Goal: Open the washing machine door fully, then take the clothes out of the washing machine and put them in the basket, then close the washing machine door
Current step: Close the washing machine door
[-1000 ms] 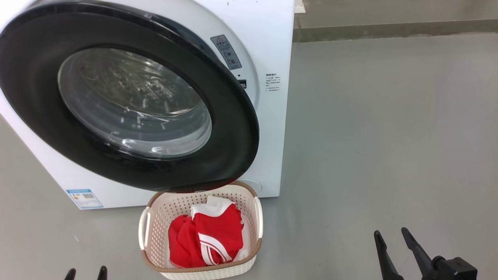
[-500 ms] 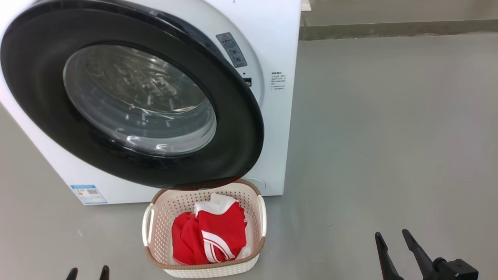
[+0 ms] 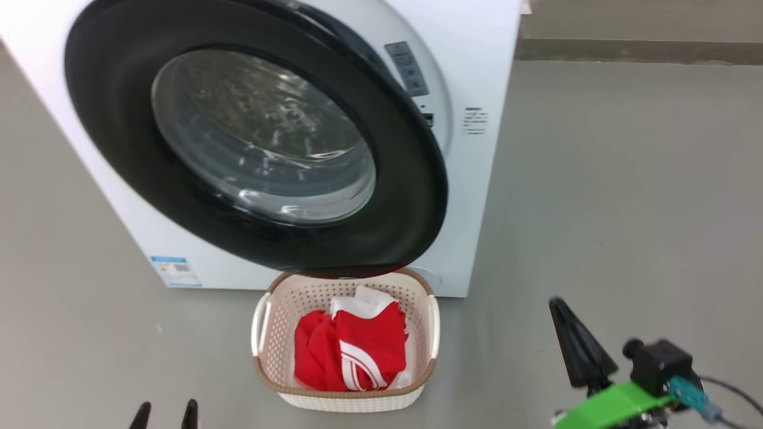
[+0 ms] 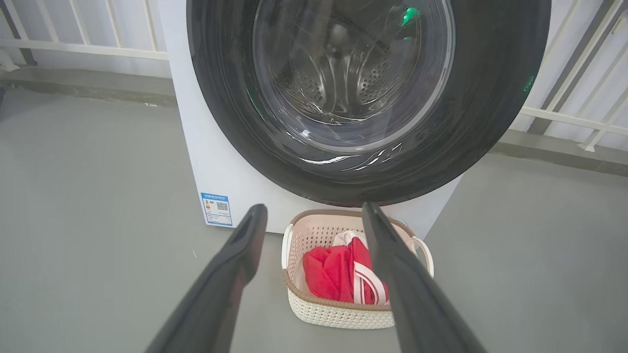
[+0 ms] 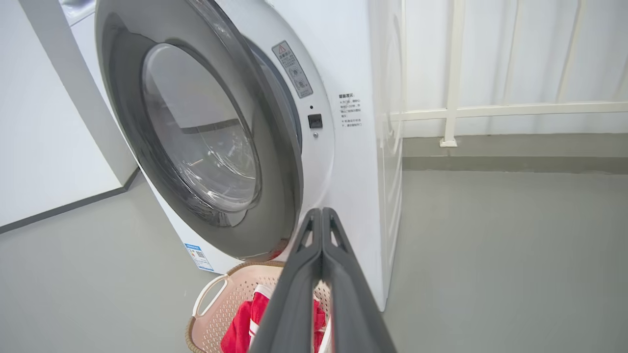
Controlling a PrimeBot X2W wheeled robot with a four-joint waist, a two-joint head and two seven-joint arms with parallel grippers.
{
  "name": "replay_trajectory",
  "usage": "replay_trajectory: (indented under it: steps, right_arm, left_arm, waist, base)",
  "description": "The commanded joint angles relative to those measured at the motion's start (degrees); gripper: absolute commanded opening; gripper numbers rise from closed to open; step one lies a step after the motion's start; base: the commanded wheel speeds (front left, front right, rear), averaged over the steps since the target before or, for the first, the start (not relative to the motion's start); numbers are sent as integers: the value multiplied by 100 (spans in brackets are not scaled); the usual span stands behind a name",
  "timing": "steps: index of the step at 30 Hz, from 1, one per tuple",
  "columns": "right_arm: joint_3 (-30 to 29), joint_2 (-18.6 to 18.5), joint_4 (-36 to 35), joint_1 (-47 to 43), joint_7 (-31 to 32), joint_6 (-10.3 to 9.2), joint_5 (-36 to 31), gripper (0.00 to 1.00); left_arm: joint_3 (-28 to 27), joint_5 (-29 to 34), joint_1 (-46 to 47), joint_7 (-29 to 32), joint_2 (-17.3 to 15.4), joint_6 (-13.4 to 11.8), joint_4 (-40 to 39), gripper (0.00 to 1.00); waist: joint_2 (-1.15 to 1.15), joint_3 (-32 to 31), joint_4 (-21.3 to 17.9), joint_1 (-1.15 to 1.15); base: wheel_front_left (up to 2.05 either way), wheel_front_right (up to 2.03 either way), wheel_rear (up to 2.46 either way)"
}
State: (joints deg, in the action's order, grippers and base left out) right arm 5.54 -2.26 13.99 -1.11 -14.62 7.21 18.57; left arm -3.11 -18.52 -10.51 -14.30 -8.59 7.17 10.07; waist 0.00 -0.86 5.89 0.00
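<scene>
Clothes (image 3: 363, 351) sit in the basket (image 3: 343, 394); with our clenched right tool (image 5: 322, 212) we should press the washing machine door (image 3: 119, 149) at its right rim until latched. Left tool (image 4: 314, 208) hangs released.

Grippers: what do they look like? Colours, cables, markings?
The left gripper and right gripper share long, tapering, matte dark-grey jaws; the right's show cut-outs near the tips. No markings visible. Behind the right: green bracket, black block, blue connector with a dark cable.

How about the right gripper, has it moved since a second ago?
Yes. The right gripper has risen in the head view and come closer to the lower right corner of the washing machine, its fingers now shut.
</scene>
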Motion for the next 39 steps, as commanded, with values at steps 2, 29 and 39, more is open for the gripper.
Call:
replay_trajectory:
  steps: [2,29,39]
  right_arm:
    - [202,-62,-37,587,-38,28,143,0]
    - [293,-62,1363,3286,-38,28,-141,0]
    - [46,-62,1439,3757,-38,28,-250,0]
  left_arm:
    - [-123,8,347,-70,35,32,-160,100]
    - [755,-332,1549,-70,232,32,-7,100]
    - [906,-425,1816,-70,235,32,-17,100]
  waist:
    - [0,172,295,0]
    - [0,1419,1355,0]
    - [0,1764,1489,0]
  base:
    - [0,0,0]
    - [0,0,0]
    - [0,0,0]
